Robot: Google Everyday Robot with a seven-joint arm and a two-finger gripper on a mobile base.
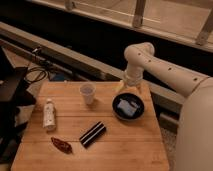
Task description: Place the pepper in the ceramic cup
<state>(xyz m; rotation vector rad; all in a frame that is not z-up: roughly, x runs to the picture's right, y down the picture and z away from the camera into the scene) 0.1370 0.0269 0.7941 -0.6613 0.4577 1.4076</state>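
Observation:
A red pepper (61,145) lies on the wooden table (130,145) near the front left corner. A white ceramic cup (88,92) stands upright at the back middle of the table. My white arm comes in from the right and bends down to the gripper (128,89), which hangs over the table's back right, just behind a dark bowl. The gripper is far from the pepper and about two cup widths to the right of the cup.
A dark bowl (128,107) with a pale crumpled item inside sits right of the cup. A white bottle (48,114) stands at the left. A black striped packet (92,134) lies right of the pepper. Dark equipment and cables stand left of the table.

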